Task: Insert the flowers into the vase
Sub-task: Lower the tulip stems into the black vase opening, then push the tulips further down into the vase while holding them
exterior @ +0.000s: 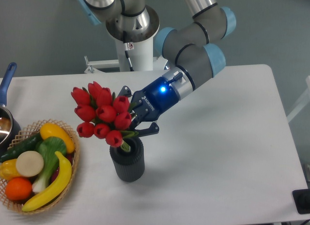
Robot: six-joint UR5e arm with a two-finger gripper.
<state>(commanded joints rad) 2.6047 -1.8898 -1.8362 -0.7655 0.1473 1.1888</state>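
Note:
The flowers (102, 114), a tight bunch of red tulip buds with green leaves, are held with their stems over the mouth of the vase (128, 162) and lean up and to the left. The vase is a small dark grey ribbed cylinder, upright on the white table near the front middle. My gripper (130, 113) reaches in from the upper right. Its jaws are spread wide, one finger (126, 91) above the bunch and one (149, 129) just above the vase rim, with the right-hand buds between them. The stems are mostly still above the vase.
A wicker basket (73, 138) of fruit and vegetables sits at the front left, close to the vase. A pot with a blue handle (7, 80) is at the left edge. The robot base (133, 46) stands at the back. A dark object (302, 201) is at the front right corner.

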